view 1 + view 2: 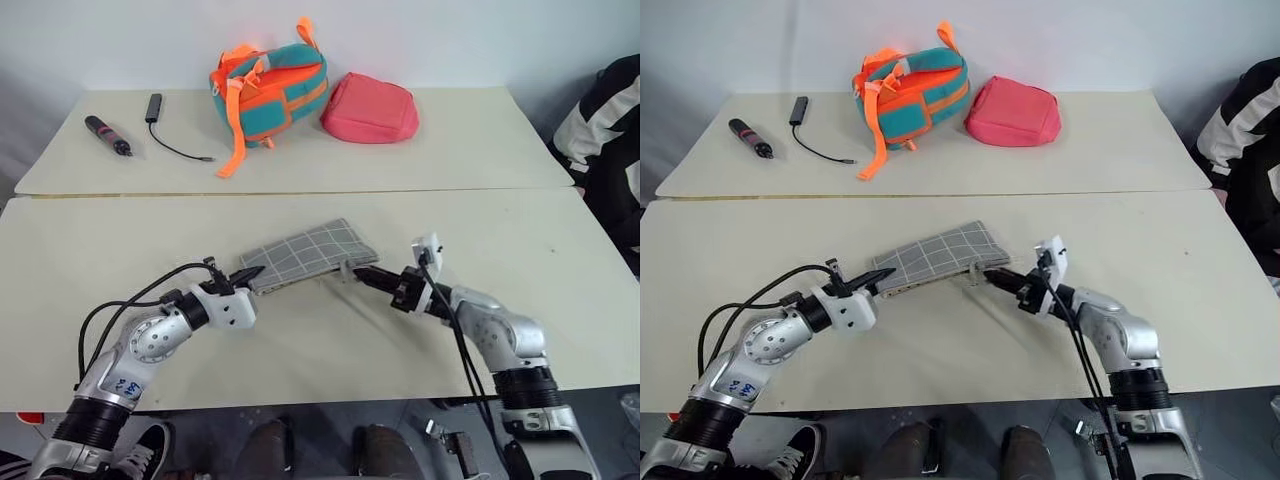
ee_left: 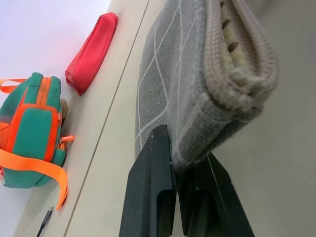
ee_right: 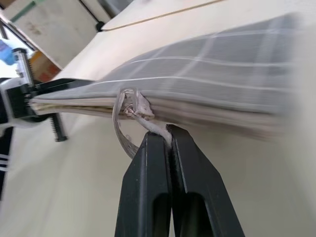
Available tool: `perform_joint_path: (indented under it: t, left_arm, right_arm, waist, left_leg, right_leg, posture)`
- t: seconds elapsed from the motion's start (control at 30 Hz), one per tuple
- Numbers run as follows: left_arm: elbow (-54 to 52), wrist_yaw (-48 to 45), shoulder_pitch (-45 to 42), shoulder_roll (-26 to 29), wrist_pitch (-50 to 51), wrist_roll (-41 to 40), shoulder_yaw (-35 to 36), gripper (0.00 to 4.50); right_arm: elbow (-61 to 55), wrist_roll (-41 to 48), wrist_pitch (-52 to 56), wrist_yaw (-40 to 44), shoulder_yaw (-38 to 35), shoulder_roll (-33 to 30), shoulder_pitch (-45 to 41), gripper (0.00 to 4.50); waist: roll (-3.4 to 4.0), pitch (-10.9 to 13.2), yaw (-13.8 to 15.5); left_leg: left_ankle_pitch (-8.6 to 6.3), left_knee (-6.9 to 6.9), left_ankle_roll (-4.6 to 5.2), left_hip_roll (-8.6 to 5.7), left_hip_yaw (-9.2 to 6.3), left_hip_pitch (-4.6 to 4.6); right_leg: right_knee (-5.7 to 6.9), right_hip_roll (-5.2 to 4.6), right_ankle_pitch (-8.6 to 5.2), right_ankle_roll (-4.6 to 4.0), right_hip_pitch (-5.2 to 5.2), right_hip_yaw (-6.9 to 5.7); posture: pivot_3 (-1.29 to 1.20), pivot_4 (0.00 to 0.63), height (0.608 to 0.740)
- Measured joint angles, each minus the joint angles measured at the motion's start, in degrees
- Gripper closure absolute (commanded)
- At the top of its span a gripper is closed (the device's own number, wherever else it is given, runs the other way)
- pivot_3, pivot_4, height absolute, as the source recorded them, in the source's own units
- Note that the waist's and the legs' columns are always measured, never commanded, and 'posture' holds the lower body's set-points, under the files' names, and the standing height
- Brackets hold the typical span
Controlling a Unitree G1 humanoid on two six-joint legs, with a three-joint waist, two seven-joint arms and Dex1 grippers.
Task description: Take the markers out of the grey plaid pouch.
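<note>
1. Two cream tables stand end to end with a thin seam between them, under a pale wall. Above the near table the grey plaid pouch is held up near the middle, with bare surface on its left, on its right and along the near edge. On the far table sit a teal-and-orange bag, a pink-red pouch just right of it, a black cable and a dark stick at the far left. A person's striped sleeve shows at the right edge.
2. From the head camera, the left gripper meets the pouch's left end and the right gripper meets its right end; the two arms come in from opposite sides.
3. From the left wrist, the two black fingers are pinched tight on the pouch's corner, the cloth caught between them. The zip edge gapes a little, showing tan lining. The markers cannot be seen.
4. From the right wrist, the fingers are pressed together on the zip tab, which sits at the pouch's edge with a thin loop hanging from it.
5. No readable writing shows on anything.
</note>
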Motion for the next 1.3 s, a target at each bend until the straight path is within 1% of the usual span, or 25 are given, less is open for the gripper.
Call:
perform_joint_path:
  t: [0.17,0.33,0.43,0.47,0.5,0.57,0.67,0.8,0.93,1.03,1.13,1.17,1.2,1.3]
  left_arm:
    - [1.78,-0.05,0.76,1.75,-2.67,-0.75,1.49,4.50]
    - [2.47,-0.45,0.74,1.79,-3.42,-2.23,1.53,4.50]
    - [2.79,-1.83,0.73,1.73,-3.07,-4.60,1.56,4.50]
    - [2.76,-2.75,0.75,1.42,-2.56,-6.09,1.76,4.50]
    - [2.89,-3.60,0.95,1.24,-1.43,-7.76,2.28,4.50]
    - [2.89,-4.86,1.32,1.04,0.09,-9.33,3.12,4.50]
    - [2.38,-5.85,1.15,0.73,1.43,-9.38,3.14,4.50]
    - [1.96,-7.44,0.45,-0.53,3.62,-10.02,3.20,4.50]
    - [0.05,-11.49,0.25,-1.94,8.53,-13.29,3.08,4.50]
    - [-2.40,-14.44,0.18,-3.73,13.57,-16.01,2.88,4.50]
    - [-5.75,-16.99,-1.36,-4.28,19.41,-18.16,2.82,4.50]
    - [-7.06,-17.43,-2.06,-4.31,20.56,-18.43,2.82,4.50]
    - [-8.48,-17.74,-2.51,-4.36,21.91,-18.86,2.92,4.50]
    - [-10.45,-18.19,-3.18,-5.10,25.47,-20.13,3.11,4.50]
  right_arm:
    - [4.69,-1.90,-3.12,1.36,-2.52,-3.15,-1.49,4.48]
    - [5.78,-3.34,-5.02,2.72,-2.29,-3.19,-1.62,4.48]
    - [5.75,-4.06,-5.73,3.41,-2.06,-3.19,-1.63,4.48]
    - [5.47,-4.04,-5.45,3.83,-2.03,-3.22,-1.60,4.03]
    - [5.06,-4.02,-4.92,4.04,-2.13,-3.85,-1.41,3.80]
    - [4.49,-3.74,-4.45,4.45,-2.98,-4.57,-1.21,3.14]
    - [1.04,-3.33,-2.16,6.01,-2.76,-6.08,-0.98,2.17]
    - [-3.46,-4.20,-2.11,8.68,-1.07,-9.15,-1.14,2.17]
    - [-5.42,-5.76,-5.68,7.88,-1.06,-8.77,-5.79,2.17]
    - [-9.69,-6.00,-7.39,8.44,-0.27,-8.20,-7.20,2.74]
    - [-14.05,-7.51,-8.13,7.92,4.74,-5.57,-7.35,3.78]
    - [-14.74,-8.46,-8.90,7.68,6.28,-5.22,-7.42,4.08]
    - [-15.21,-9.95,-10.00,7.50,7.59,-5.22,-7.60,4.47]
    - [-15.35,-13.47,-12.98,7.54,9.29,-5.79,-7.81,4.47]
  waist:
    - [0.02,0.01,-0.02]
    - [0.02,0.01,0.02]
    - [0.02,0.01,0.04]
    - [0.02,0.01,0.04]
    - [0.02,0.01,0.07]
    - [0.02,0.01,0.08]
    - [0.03,0.02,0.13]
    - [0.03,0.02,0.30]
    - [0.06,0.04,0.29]
    - [0.04,0.04,0.28]
    - [0.03,0.04,0.25]
    - [0.03,0.04,0.30]
    - [0.03,0.04,0.34]
    - [0.03,0.04,0.32]
  left_leg:
    - [-0.01,-0.02,-0.03,0.06,0.16,0.00]
    - [-0.03,0.00,0.00,0.07,0.25,-0.01]
    - [-0.04,0.00,0.02,0.07,0.26,-0.01]
    - [-0.04,0.00,0.02,0.06,0.27,-0.01]
    - [-0.05,0.00,0.03,0.06,0.27,-0.01]
    - [-0.05,0.01,0.03,0.06,0.27,-0.01]
    - [-0.05,0.03,0.03,0.06,0.28,-0.01]
    - [-0.08,0.06,0.06,0.05,0.29,-0.01]
    - [-0.08,0.07,0.07,0.04,0.35,-0.04]
    - [-0.12,0.07,0.00,0.07,0.32,-0.05]
    - [-0.04,0.09,-0.15,0.06,0.34,-0.09]
    - [-0.03,0.14,-0.16,0.05,0.34,-0.12]
    - [-0.04,0.18,-0.14,0.01,0.34,-0.12]
    - [-0.09,0.29,-0.04,-0.02,0.37,-0.12]
  right_leg:
    - [0.04,0.01,0.01,-0.03,-0.10,0.00]
    - [0.04,-0.03,0.03,-0.02,-0.11,0.01]
    - [0.03,-0.03,0.03,-0.01,-0.11,0.01]
    - [0.03,-0.04,0.03,-0.01,-0.11,0.01]
    - [0.03,-0.05,0.03,-0.01,-0.12,0.01]
    - [0.02,-0.05,0.03,-0.01,-0.11,0.00]
    - [0.04,-0.06,0.04,-0.01,-0.12,0.01]
    - [0.00,-0.09,0.05,0.02,-0.08,0.00]
    - [-0.04,-0.13,0.11,0.06,-0.12,-0.01]
    - [-0.18,-0.08,0.11,0.06,-0.07,-0.06]
    - [-0.22,-0.06,0.13,0.08,-0.06,-0.08]
    - [-0.22,-0.05,0.14,0.10,-0.05,-0.10]
    - [-0.23,-0.06,0.16,0.13,-0.01,-0.11]
    - [-0.33,-0.06,0.24,0.28,0.08,-0.08]
  posture:
    - [0.00,0.150,0.740]
    - [0.00,0.150,0.740]
    - [0.00,0.150,0.740]
    - [0.00,0.150,0.740]
    - [0.00,0.150,0.740]
    - [0.00,0.150,0.740]
    - [0.00,0.150,0.740]
    - [0.00,0.150,0.740]
    - [0.00,0.150,0.740]
    - [0.00,0.150,0.740]
    - [0.00,0.150,0.740]
    - [0.00,0.150,0.740]
    - [0.00,0.150,0.740]
    - [0.00,0.150,0.740]
